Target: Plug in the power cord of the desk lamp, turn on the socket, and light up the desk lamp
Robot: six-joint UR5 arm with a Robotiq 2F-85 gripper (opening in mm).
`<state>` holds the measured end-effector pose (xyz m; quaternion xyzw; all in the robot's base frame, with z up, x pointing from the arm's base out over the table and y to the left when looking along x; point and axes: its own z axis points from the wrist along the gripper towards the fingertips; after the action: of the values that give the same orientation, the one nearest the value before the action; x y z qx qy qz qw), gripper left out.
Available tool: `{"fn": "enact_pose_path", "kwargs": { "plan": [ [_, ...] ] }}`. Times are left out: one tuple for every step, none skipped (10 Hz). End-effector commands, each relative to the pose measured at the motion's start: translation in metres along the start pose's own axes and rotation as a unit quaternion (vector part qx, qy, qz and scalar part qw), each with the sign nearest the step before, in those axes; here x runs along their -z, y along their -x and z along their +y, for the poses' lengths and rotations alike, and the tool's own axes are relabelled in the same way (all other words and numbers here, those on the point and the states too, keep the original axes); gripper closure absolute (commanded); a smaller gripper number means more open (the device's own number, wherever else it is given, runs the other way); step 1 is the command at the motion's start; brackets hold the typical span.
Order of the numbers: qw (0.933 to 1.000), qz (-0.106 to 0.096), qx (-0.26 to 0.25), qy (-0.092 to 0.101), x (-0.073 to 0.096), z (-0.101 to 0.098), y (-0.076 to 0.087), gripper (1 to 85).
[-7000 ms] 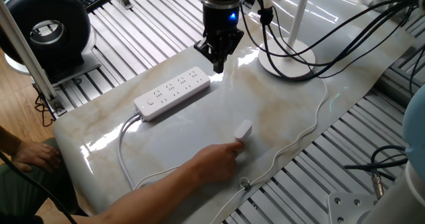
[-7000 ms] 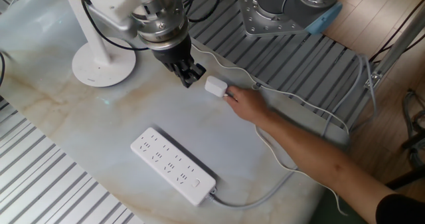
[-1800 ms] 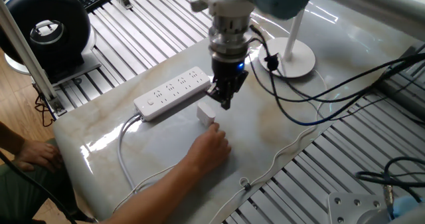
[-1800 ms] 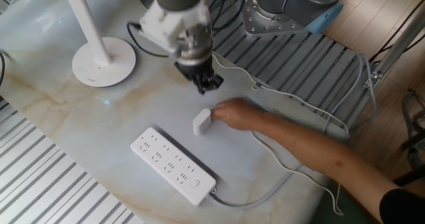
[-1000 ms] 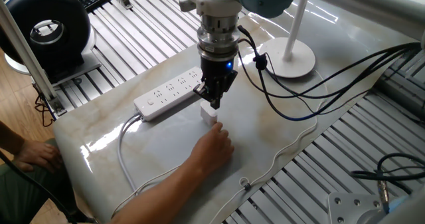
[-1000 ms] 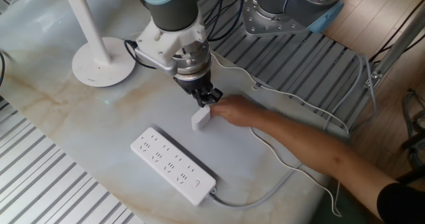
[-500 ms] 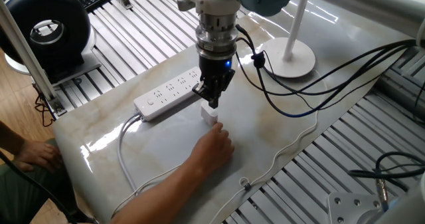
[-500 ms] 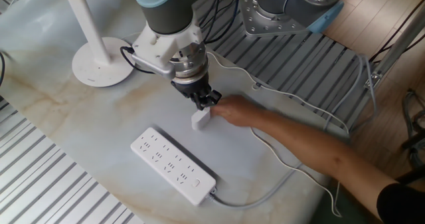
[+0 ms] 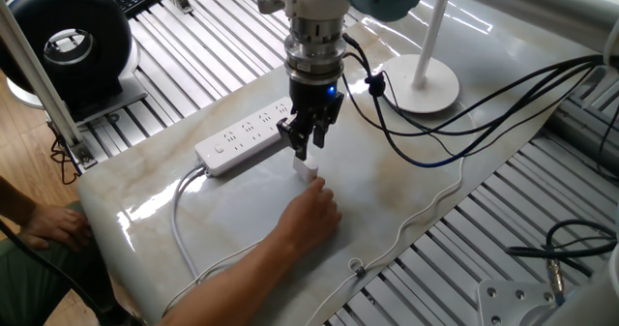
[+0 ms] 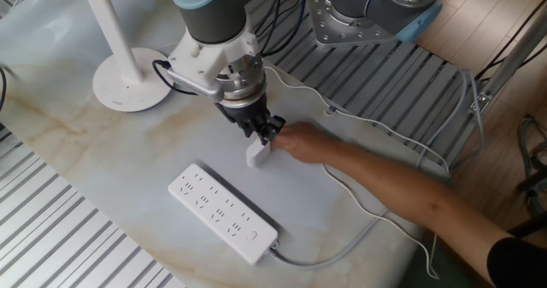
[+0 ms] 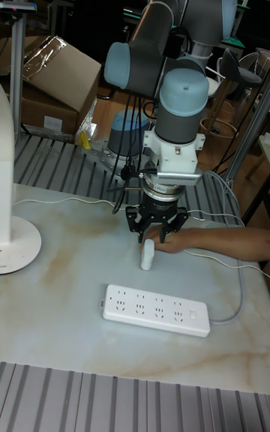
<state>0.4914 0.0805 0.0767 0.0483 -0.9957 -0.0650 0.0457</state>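
End effector (image 9: 302, 153) poised directly over the small white plug of the power cord (image 9: 308, 170), fingers spread narrowly to either side of the plug's top; contact with the plug not discernible in any view. Same end effector (image 10: 261, 134) (image 11: 156, 238) seen from the other two cameras, plug (image 10: 257, 155) (image 11: 148, 254) standing upright on the desk (image 9: 406, 186). One human hand (image 9: 311, 215) steadying the plug from the desk's near edge, fingertips at the plug's side.

One socket (image 9: 250, 134) lying flat just beside the plug, toward the desk's left edge in one fixed view, its thicker cable looping off toward the near corner. Gap between plug and socket (image 11: 156, 310) small but clear in the tall view. One desk lamp (image 9: 422, 79) well apart at the far side, round base near the desk's back edge, thin cord trailing along the right edge toward the near corner.

Open marble surface in the middle right of the desk, between lamp base and hand. One black round fan (image 9: 66, 38) off the desk at upper left. Black robot cables (image 9: 455, 103) hanging above the right part of the desk.
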Motion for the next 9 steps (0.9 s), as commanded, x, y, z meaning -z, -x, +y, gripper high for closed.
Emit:
{"fn": "enact_pose_path", "kwargs": {
  "plan": [
    [0.9999,-0.004,-0.013,-0.001,0.0000,-0.0017,0.0053,37.3],
    [0.9997,-0.004,-0.023,-0.011,-0.0025,-0.0074,0.0073,40.0],
    [0.9992,-0.004,-0.035,-0.017,-0.0039,-0.0108,0.0089,41.7],
    [0.9988,-0.004,-0.047,-0.016,-0.0043,-0.0100,0.0090,42.0],
    [0.9985,-0.003,-0.053,-0.012,-0.0046,-0.0082,0.0085,42.3],
    [0.9983,-0.003,-0.057,-0.004,-0.0049,-0.0045,0.0090,42.3],
    [0.9980,-0.003,-0.064,0.002,-0.0057,-0.0009,0.0099,42.0],
    [0.9978,-0.003,-0.067,0.000,-0.0064,-0.0016,0.0096,42.0],
    [0.9976,0.001,-0.070,-0.006,-0.0062,-0.0040,0.0077,42.0]
  ]
}}
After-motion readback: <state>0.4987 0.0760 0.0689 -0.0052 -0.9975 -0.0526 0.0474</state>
